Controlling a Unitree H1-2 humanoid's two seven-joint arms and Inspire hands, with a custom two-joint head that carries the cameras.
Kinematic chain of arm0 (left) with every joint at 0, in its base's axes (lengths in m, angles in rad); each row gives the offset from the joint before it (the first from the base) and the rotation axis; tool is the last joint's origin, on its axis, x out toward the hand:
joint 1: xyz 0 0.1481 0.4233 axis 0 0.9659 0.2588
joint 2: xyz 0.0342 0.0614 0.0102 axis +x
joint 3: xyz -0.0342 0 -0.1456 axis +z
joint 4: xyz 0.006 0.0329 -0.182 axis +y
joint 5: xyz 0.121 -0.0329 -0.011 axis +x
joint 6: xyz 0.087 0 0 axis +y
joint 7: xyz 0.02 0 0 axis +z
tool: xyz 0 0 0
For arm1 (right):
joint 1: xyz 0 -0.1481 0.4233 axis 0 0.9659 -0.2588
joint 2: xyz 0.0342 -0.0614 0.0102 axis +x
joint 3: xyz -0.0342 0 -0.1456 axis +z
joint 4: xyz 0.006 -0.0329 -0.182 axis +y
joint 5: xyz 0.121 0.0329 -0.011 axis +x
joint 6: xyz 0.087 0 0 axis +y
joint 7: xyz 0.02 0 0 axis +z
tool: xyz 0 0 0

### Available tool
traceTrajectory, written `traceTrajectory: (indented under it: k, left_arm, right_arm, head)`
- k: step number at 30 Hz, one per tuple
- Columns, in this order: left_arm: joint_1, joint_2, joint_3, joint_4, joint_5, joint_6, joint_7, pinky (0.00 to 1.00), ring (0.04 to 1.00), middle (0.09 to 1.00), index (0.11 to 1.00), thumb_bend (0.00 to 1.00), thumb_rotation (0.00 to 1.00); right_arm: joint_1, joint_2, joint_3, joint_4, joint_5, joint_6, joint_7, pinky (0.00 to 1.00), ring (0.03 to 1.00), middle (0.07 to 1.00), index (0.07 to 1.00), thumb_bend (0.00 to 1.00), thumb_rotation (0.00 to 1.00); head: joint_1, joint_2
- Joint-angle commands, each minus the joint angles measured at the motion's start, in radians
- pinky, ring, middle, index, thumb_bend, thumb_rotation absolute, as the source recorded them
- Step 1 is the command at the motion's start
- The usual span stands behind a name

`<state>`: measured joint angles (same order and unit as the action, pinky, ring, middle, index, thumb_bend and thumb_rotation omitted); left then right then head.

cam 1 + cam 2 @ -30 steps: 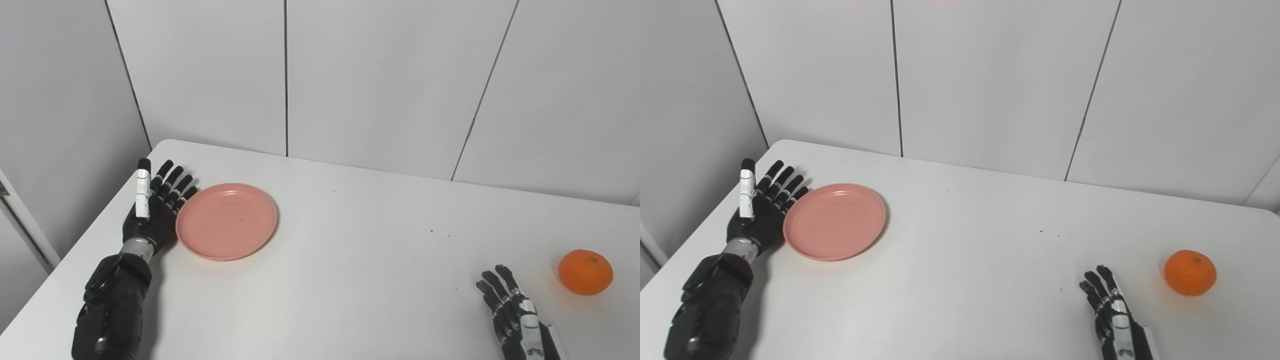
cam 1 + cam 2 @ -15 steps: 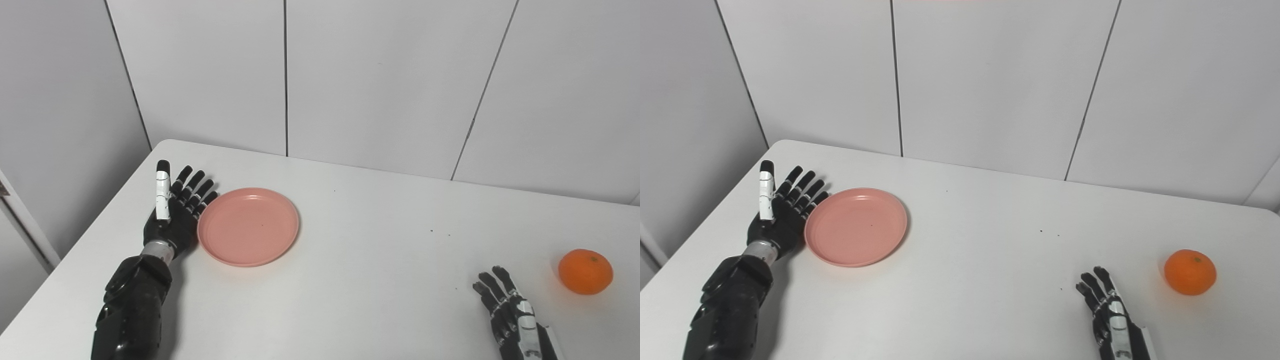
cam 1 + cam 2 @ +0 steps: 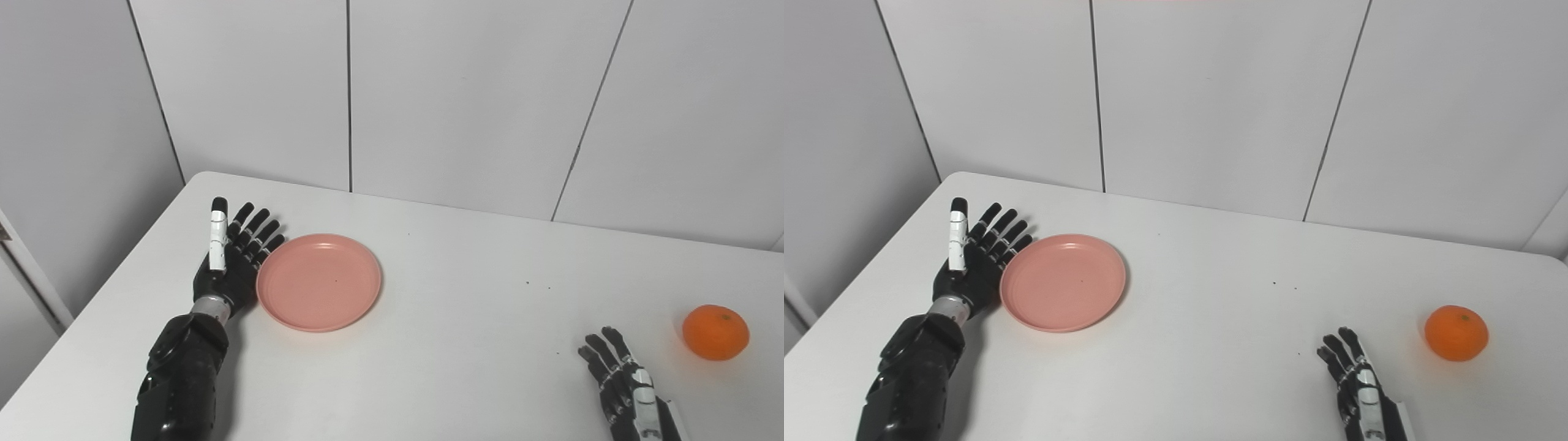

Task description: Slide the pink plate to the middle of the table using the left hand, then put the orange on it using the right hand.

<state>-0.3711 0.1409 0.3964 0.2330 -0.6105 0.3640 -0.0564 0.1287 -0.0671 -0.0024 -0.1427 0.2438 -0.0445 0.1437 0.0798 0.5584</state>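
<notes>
Closest to the camera, bottom right, is the right hand (image 3: 625, 383), lying low at the table's near edge with its fingers stretched out and a bit apart, holding nothing. The orange (image 3: 715, 332) sits just to the right of it and a little farther back, near but clearly not touching, on the white table (image 3: 465, 343).

Over on the left, the left arm comes up from the near edge, and the left hand (image 3: 229, 269) stands on its side, fingers straight and fanned out with the thumb sticking up, gripping nothing. The inner side of that hand is right up against the left rim of the pink plate (image 3: 319, 282), touching as far as I can tell. The plate lies flat with nothing on it, left of the table's middle and well apart from the orange.

A few tiny dark specks (image 3: 538, 285) dot the tabletop between plate and orange. Behind the table's far edge there's just a grey panelled wall (image 3: 465, 98).
</notes>
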Motion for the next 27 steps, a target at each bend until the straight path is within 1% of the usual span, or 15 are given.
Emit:
traceTrajectory:
  k: [1,6,7,9,12,17,21,27]
  left_arm:
    - [0.027,-0.025,-0.013,0.047,0.005,0.032,0.012,0.89,0.888,0.907,0.922,0.83,0.75]
    - [0.030,-0.038,-0.010,0.048,0.003,0.028,0.016,0.90,0.885,0.911,0.921,0.83,0.74]
    - [0.032,-0.039,-0.011,0.048,0.006,0.026,0.018,0.88,0.874,0.903,0.915,0.84,0.75]
    - [0.034,-0.043,-0.012,0.047,0.011,0.024,0.022,0.86,0.868,0.898,0.910,0.84,0.75]
    - [0.037,-0.049,-0.010,0.048,0.007,0.029,0.023,0.86,0.872,0.897,0.904,0.84,0.75]
    - [0.047,-0.063,-0.010,0.048,-0.003,0.034,0.017,0.86,0.876,0.901,0.917,0.83,0.76]
    - [0.052,-0.073,-0.012,0.044,-0.010,0.033,0.007,0.91,0.897,0.924,0.939,0.81,0.77]
    - [0.058,-0.083,-0.031,0.034,-0.002,0.033,0.008,0.88,0.898,0.921,0.945,0.82,0.77]
  right_arm:
    - [0.052,0.023,0.015,0.046,0.000,0.026,0.001,1.00,0.893,0.894,0.925,0.77,0.95]
    - [0.051,0.025,0.017,0.040,0.001,0.031,0.001,1.00,0.895,0.895,0.924,0.78,0.95]
    - [0.050,0.025,0.017,0.040,0.000,0.032,0.001,1.00,0.896,0.898,0.925,0.77,0.95]
    - [0.050,0.025,0.017,0.039,0.000,0.033,0.000,1.00,0.897,0.899,0.925,0.77,0.95]
    - [0.051,0.026,0.018,0.035,-0.004,0.036,-0.002,1.00,0.897,0.899,0.923,0.78,0.95]
    - [0.053,0.028,0.018,0.031,-0.008,0.037,-0.003,1.00,0.894,0.897,0.922,0.78,0.95]
    - [0.053,0.030,0.019,0.026,-0.008,0.040,-0.004,1.00,0.894,0.895,0.919,0.79,0.94]
    - [0.052,0.031,0.021,0.024,-0.011,0.042,-0.005,1.00,0.890,0.893,0.915,0.79,0.93]
  head:
    - [0.001,0.002]
    - [-0.001,0.004]
    - [-0.002,0.004]
    - [-0.002,0.004]
    - [-0.004,0.007]
    - [-0.006,0.010]
    - [-0.008,0.012]
    - [-0.013,0.014]
